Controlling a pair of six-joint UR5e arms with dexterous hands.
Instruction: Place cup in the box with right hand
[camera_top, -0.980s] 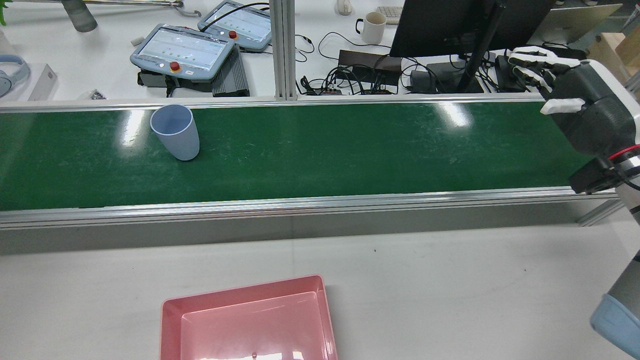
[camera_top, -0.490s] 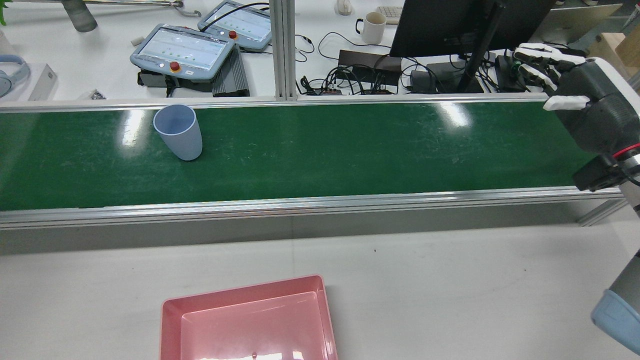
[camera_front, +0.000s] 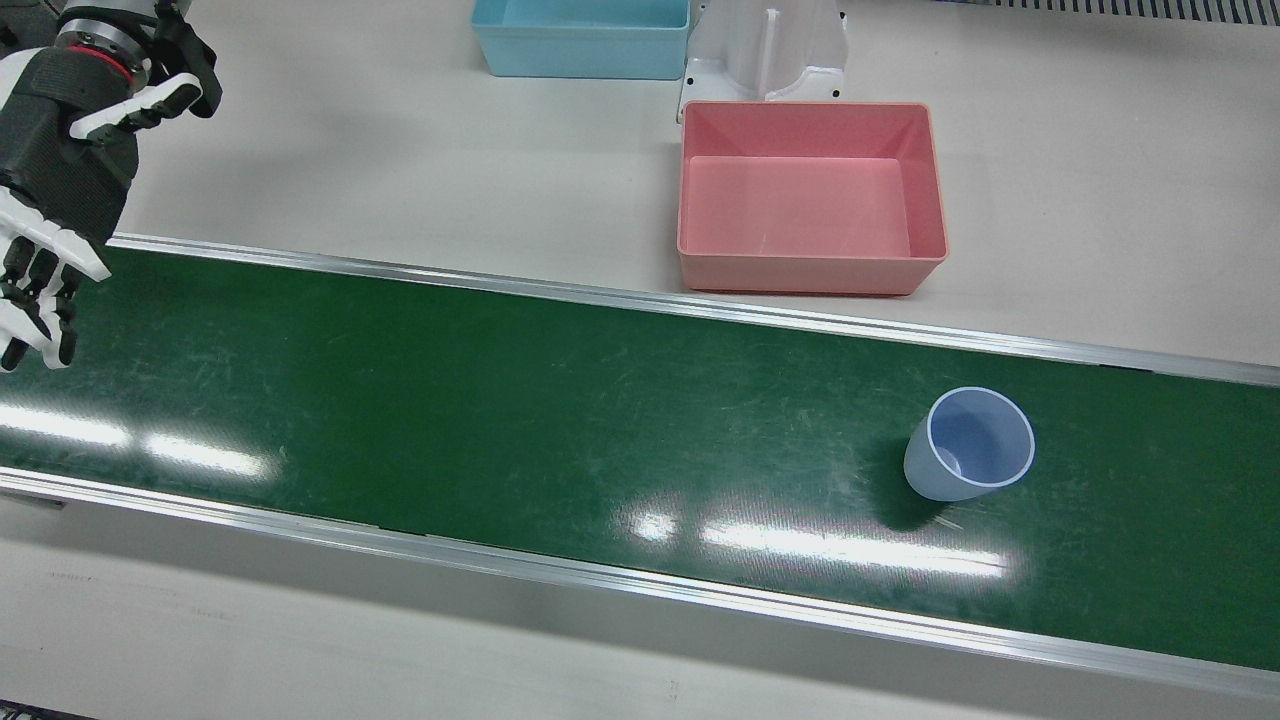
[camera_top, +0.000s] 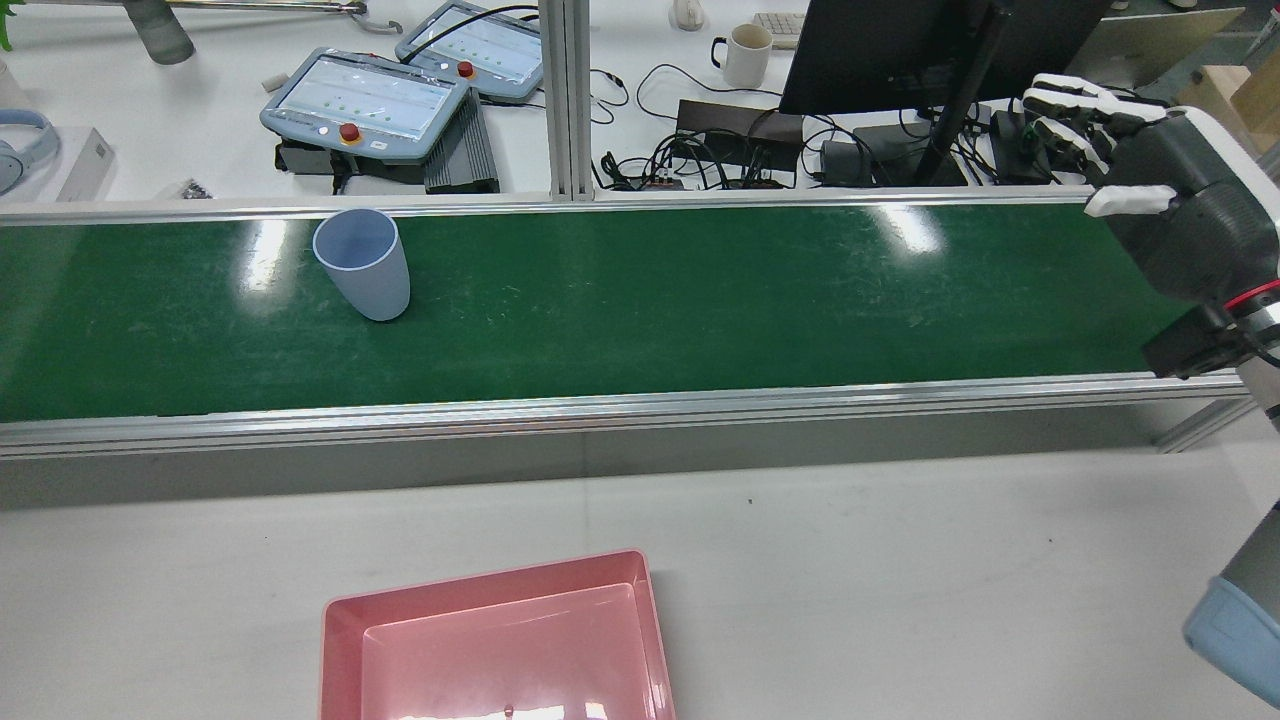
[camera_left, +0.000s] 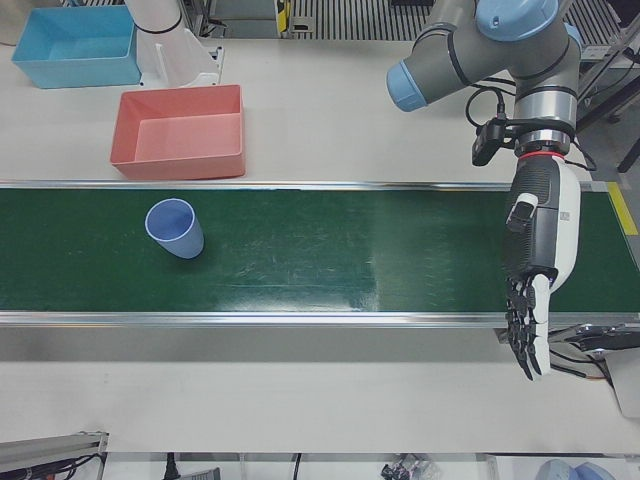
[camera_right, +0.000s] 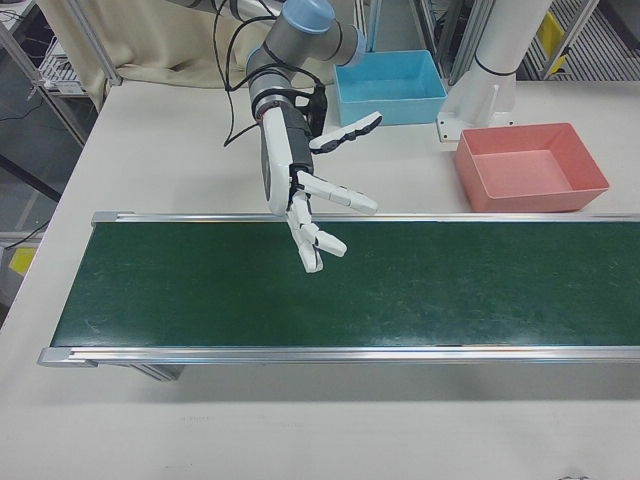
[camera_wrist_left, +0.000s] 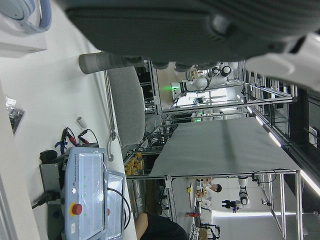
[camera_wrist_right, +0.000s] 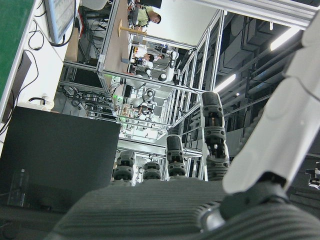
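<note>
Your pale blue cup (camera_front: 968, 445) stands upright and looks empty on the scuffed green conveyor belt (camera_front: 560, 400), well apart from your right hand (camera_right: 305, 190), whose fingers are spread and hold nothing. Beside the belt, the smooth pink rectangular box (camera_front: 810, 195) is empty too.

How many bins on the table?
2. The pink box sits beside the belt, near the white pedestal; the blue box sits further back, at the table's far edge. None seems hidden.

white table (camera_top: 900, 560), cluttered desk (camera_top: 200, 130), monitor (camera_top: 880, 50)
</note>
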